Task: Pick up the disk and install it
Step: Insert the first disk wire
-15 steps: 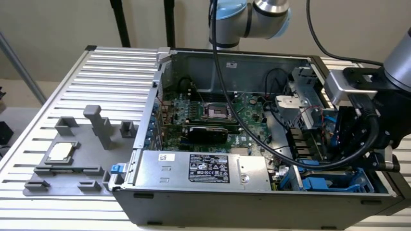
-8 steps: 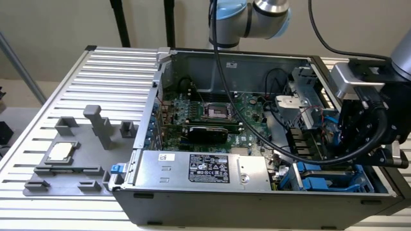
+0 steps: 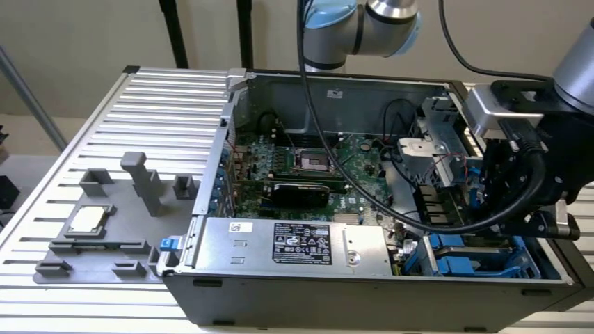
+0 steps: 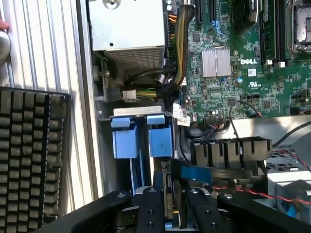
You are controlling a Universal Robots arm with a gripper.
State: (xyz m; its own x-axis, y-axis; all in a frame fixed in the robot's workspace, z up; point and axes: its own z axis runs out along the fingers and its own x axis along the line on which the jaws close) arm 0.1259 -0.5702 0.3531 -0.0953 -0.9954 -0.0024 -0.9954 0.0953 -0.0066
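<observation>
1. A ribbed metal tabletop [image 3: 139,97] carries everything.
2. An open computer case [image 3: 371,292] lies on it, its inside facing up.
3. The robot arm [image 3: 566,83] reaches down into the case at the exterior view's right.
4. A green motherboard [image 3: 307,160] covers the middle of the case floor.
5. A grey power supply box [image 3: 297,247] with a black label sits along the near wall.
6. A black keyboard [image 4: 29,155] lies outside the case, on the tabletop.
7. The hand [image 4: 170,213] is low in the drive bay corner. Its opening looks narrow, and I cannot tell whether it is gripping.
8. The disk [image 4: 167,199] stands on edge right at the hand, as a thin grey slab inside the drive bay.
9. Two blue bay latches [image 4: 124,143] sit side by side, just beside the disk.
10. A small square silver chip [image 3: 86,220] rests in a grey fixture at the exterior view's left, well apart from the hand.
</observation>
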